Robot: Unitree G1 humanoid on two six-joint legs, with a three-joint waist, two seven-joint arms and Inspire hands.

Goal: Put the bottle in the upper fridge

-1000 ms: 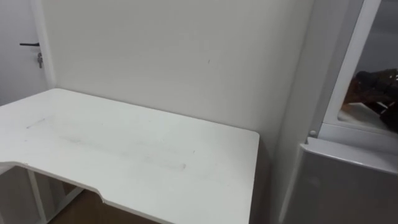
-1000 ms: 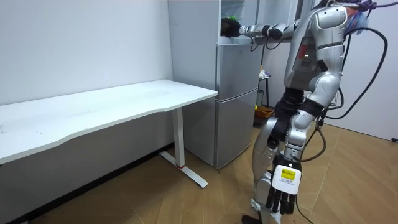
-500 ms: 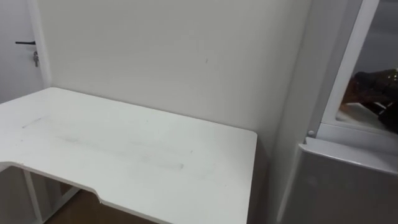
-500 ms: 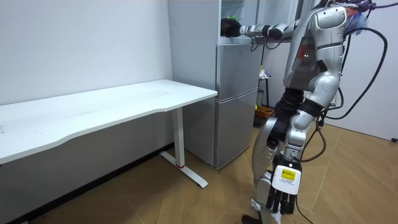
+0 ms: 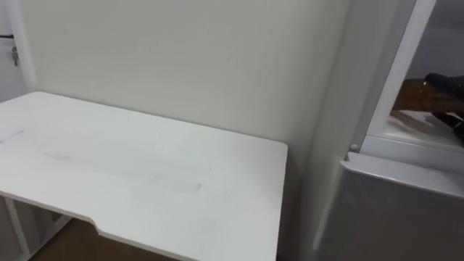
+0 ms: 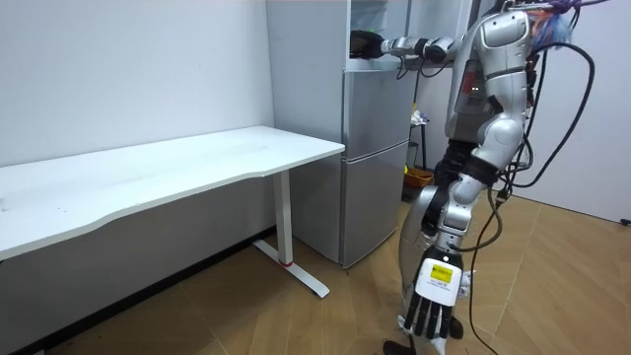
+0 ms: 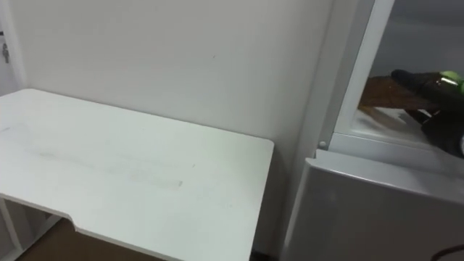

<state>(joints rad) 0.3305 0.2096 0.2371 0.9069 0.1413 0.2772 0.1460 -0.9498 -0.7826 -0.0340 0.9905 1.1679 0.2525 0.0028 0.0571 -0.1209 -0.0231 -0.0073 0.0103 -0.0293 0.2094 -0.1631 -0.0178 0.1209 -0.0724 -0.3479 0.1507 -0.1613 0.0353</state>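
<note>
Fingers straight, the left hand [image 6: 431, 318] hangs low in front of the fridge [image 6: 375, 158]; the print on its tag is too small to read. The right hand [image 6: 373, 44] is inside the fridge's open upper compartment at the dark, green-marked bottle [image 7: 417, 78], grip impossible to tell. A white table [image 5: 145, 167] stands just beside the fridge, against a pale wall [image 5: 181, 58].

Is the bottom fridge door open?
No, the lower fridge door sits shut flat, while the upper compartment above it stands open.
</note>
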